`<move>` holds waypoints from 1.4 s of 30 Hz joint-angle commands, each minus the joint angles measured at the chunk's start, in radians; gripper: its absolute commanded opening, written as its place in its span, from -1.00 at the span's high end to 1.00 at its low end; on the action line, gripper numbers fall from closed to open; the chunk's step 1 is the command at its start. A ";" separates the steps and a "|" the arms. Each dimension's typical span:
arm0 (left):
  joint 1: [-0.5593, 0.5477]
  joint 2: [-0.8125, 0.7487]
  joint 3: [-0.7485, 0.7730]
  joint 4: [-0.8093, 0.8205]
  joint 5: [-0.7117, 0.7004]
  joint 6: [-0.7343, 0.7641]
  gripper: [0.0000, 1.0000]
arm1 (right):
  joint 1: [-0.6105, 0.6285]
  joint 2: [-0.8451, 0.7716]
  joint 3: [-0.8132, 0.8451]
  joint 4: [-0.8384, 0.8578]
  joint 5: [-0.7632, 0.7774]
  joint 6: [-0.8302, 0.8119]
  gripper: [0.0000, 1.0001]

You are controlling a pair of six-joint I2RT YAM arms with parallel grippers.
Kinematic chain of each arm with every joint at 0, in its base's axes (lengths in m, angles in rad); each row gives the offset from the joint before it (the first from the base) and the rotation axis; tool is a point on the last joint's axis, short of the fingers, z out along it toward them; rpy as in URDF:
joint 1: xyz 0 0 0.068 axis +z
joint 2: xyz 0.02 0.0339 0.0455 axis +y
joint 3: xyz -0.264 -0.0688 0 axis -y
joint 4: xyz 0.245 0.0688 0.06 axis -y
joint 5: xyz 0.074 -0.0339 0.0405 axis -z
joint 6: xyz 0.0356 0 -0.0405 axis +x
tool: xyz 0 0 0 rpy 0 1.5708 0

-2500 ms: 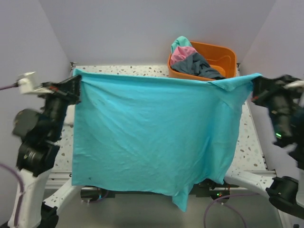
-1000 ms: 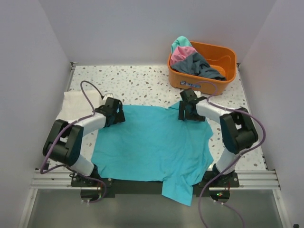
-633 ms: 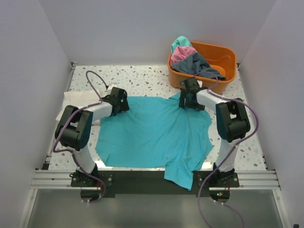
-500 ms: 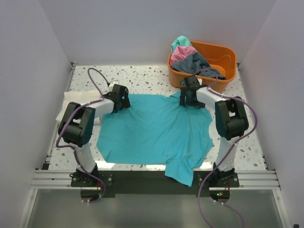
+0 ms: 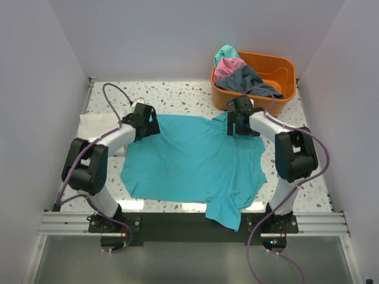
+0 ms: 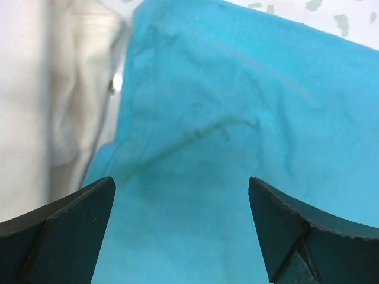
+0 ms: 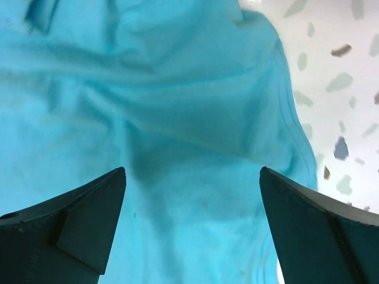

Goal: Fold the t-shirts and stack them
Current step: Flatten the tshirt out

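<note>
A teal t-shirt (image 5: 189,160) lies spread flat on the speckled table, one sleeve (image 5: 225,216) hanging over the near edge. My left gripper (image 5: 147,123) hovers open over its far left corner. My right gripper (image 5: 238,125) hovers open over its far right corner. In the left wrist view the left gripper (image 6: 180,183) has only teal cloth (image 6: 237,118) below the gap, and the cream-white t-shirt (image 6: 59,118) lies to the left. The right gripper (image 7: 192,174) is likewise empty above wrinkled teal cloth (image 7: 177,89). The cream-white t-shirt (image 5: 95,127) lies at the table's left, beside the teal one.
An orange tub (image 5: 283,62) stands at the far right corner, holding a teal shirt (image 5: 225,54), a pink one (image 5: 228,66) and a dark grey one (image 5: 251,83). Bare speckled table (image 5: 177,94) runs along the back. Grey walls close in on three sides.
The teal shirt was held stretched in the air and now lies on the table. Over the last second both grippers and the shirt's far edge moved toward the back.
</note>
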 commanded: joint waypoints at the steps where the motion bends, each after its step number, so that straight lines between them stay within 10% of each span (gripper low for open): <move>1: -0.005 -0.215 -0.073 -0.095 -0.006 -0.037 -1.00 | 0.032 -0.171 -0.069 -0.007 -0.041 0.014 -0.96; 13: -0.286 -0.662 -0.429 -0.535 -0.141 -0.430 -1.00 | 0.247 -0.576 -0.392 -0.077 0.054 0.247 -0.97; 22: -0.349 -0.580 -0.436 -0.716 -0.210 -0.674 -0.99 | 0.251 -0.725 -0.480 -0.154 0.120 0.302 -0.97; 42: -0.380 -0.429 -0.396 -0.841 -0.316 -0.841 0.11 | 0.250 -0.780 -0.514 -0.186 0.151 0.296 -0.97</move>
